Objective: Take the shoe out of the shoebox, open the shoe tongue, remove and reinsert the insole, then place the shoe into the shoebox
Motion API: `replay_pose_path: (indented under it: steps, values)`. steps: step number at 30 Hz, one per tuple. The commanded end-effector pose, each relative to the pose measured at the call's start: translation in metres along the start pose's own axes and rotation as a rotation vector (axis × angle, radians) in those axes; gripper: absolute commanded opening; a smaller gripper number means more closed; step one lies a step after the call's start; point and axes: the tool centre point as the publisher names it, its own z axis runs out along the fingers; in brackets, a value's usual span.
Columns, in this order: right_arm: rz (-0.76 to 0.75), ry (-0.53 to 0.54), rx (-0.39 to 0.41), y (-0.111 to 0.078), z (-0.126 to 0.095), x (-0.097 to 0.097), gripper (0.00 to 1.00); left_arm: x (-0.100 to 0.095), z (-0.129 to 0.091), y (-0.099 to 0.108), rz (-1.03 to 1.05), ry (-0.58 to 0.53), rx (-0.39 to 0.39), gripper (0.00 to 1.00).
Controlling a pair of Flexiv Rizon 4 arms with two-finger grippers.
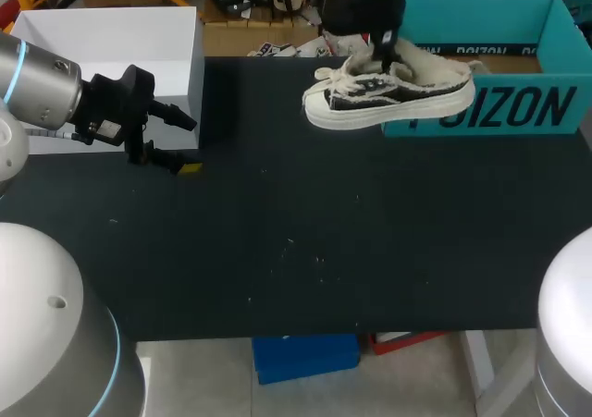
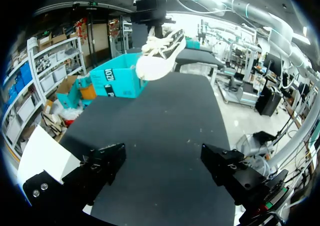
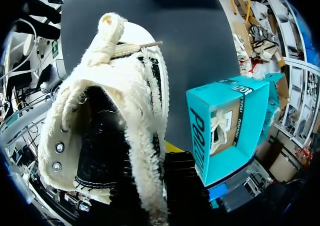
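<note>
Shoe (image 1: 388,98) is already out of the teal shoebox (image 1: 518,107), which stands just beside the right claw (image 1: 382,55). That claw is clamped on the shoe's collar and holds it aloft. The left claw (image 1: 176,141), well apart from the shoe, has its fingers spread and holds nothing. By my judgement the tongue, the insole and the return to the box are still to do.

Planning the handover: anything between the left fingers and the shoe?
Nothing visible. The shoe hangs from the right fingers beside the teal shoebox; only black table lies between it and the open left fingers. The white box sits off that line.
</note>
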Motion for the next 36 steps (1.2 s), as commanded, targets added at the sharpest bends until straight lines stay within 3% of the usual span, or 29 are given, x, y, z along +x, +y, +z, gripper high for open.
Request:
replay_pose_path:
  steps: [1, 13, 23, 36]
  values:
    - [-0.030, -0.018, -0.034, -0.030, 0.010, -0.020, 0.00, 0.000, 0.000, 0.000, -0.001, 0.001, -0.005, 1.00]
    - [-0.171, -0.108, -0.047, -0.078, 0.031, -0.107, 0.00, 0.000, 0.000, 0.000, -0.001, 0.001, -0.005, 1.00]
    - [-0.207, -0.161, -0.084, -0.089, 0.031, -0.174, 0.00, 0.000, 0.000, 0.000, -0.001, 0.001, -0.005, 1.00]
    - [-0.207, -0.161, -0.084, -0.089, 0.031, -0.174, 0.00, 0.000, 0.000, 0.000, -0.001, 0.001, -0.005, 1.00]
